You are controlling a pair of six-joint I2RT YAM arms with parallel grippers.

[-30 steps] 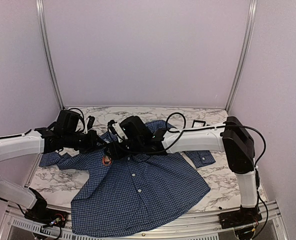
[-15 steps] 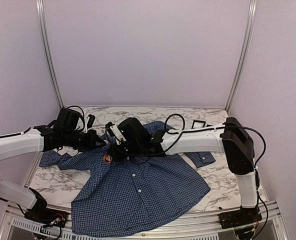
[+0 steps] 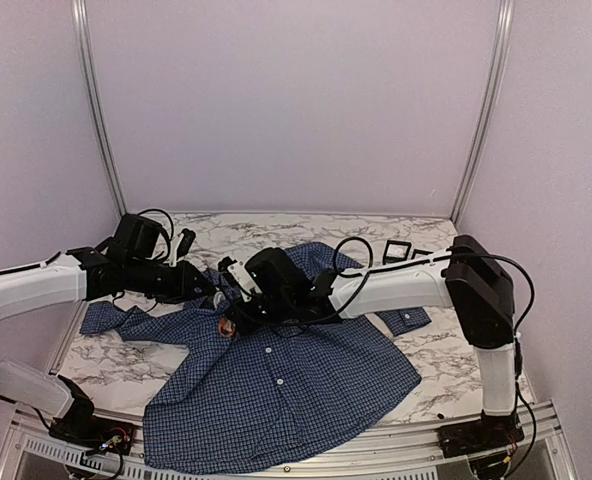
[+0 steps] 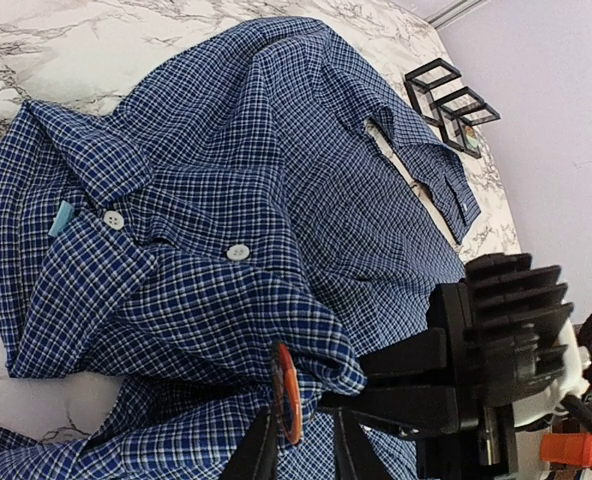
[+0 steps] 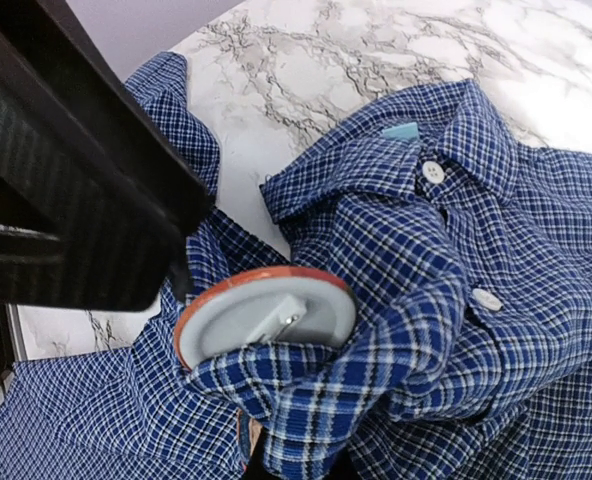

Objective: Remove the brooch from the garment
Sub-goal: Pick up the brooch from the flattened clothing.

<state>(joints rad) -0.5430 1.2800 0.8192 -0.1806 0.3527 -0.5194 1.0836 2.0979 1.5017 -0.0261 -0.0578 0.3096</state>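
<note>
The garment (image 3: 286,380), a dark blue checked shirt, lies spread on the marble table. The brooch (image 3: 226,325), a round disc with an orange rim, sits by the button row below the collar. Edge-on in the left wrist view, the brooch (image 4: 288,392) stands between the fingers of my left gripper (image 4: 304,422), which are slightly open, with a gap on the right side. My right gripper (image 4: 356,385) is shut on a fold of the shirt just beside it. In the right wrist view the brooch (image 5: 266,315) shows its grey back and pin above the bunched cloth (image 5: 376,400); the right fingers are mostly hidden.
A black wire-frame object (image 3: 398,248) stands at the back right, past a sleeve cuff (image 3: 408,318). Both arms cross over the shirt's collar area. Bare marble (image 3: 106,360) shows left of the shirt. Walls and metal posts enclose the table.
My right gripper went from open to shut on the shirt fold and shifted slightly nearer. My left gripper went from shut to slightly open. The brooch moved a little right.
</note>
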